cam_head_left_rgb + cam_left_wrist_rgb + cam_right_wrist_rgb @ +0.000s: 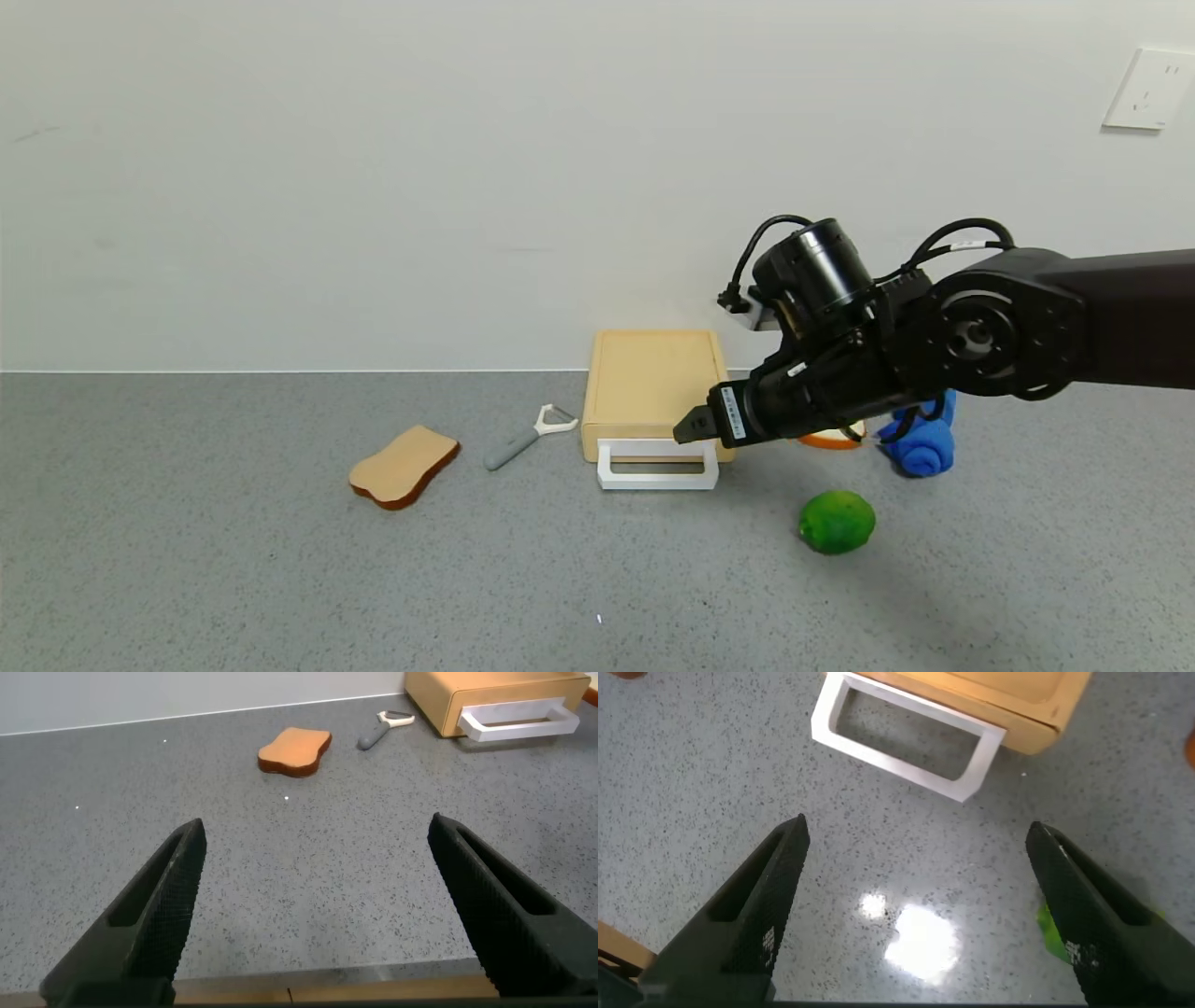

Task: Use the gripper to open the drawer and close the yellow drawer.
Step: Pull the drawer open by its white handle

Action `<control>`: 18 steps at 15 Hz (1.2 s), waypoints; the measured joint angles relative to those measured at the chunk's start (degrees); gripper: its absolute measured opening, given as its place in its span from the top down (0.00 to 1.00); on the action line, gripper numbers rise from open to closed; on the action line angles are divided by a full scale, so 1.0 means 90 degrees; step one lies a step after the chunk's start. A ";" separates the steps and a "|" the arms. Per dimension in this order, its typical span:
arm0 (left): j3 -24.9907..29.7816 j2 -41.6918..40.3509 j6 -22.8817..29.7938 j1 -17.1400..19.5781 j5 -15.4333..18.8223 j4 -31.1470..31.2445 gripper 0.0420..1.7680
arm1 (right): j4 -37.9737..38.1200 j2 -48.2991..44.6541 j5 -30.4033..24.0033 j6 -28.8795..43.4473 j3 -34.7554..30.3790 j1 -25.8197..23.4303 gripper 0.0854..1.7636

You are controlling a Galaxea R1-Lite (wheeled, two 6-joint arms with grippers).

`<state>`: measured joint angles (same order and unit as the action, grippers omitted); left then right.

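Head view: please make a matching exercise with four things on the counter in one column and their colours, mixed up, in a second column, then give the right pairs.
Things:
1. lime
2. drawer handle
3. cloth
4. bread slice

Colours:
A. white
B. tan with a brown crust
C. green
D. blue

Right pairs: 1-C, 2-A, 3-D, 4-B
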<state>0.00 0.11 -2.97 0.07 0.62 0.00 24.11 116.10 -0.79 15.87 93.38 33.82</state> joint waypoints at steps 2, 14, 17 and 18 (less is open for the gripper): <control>0.0000 0.0000 0.0000 0.0000 0.0000 0.0000 0.03 | -0.0018 0.0241 -0.0005 0.0070 0.0133 0.0083 0.03; 0.0000 0.0000 0.0000 0.0000 0.0000 0.0000 0.03 | 0.0012 0.0761 -0.0027 0.0417 0.0580 0.0275 0.57; 0.0000 0.0000 0.0000 0.0000 0.0000 0.0000 0.03 | 0.0009 0.0761 -0.0041 0.0500 0.0580 0.0270 0.98; 0.0000 0.0000 0.0000 0.0000 0.0000 0.0000 0.03 | 0.0009 0.0761 -0.0051 0.0500 0.0580 0.0260 0.98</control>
<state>0.00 0.11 -2.97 0.07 0.62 0.00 24.20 122.95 -1.26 20.37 98.60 36.16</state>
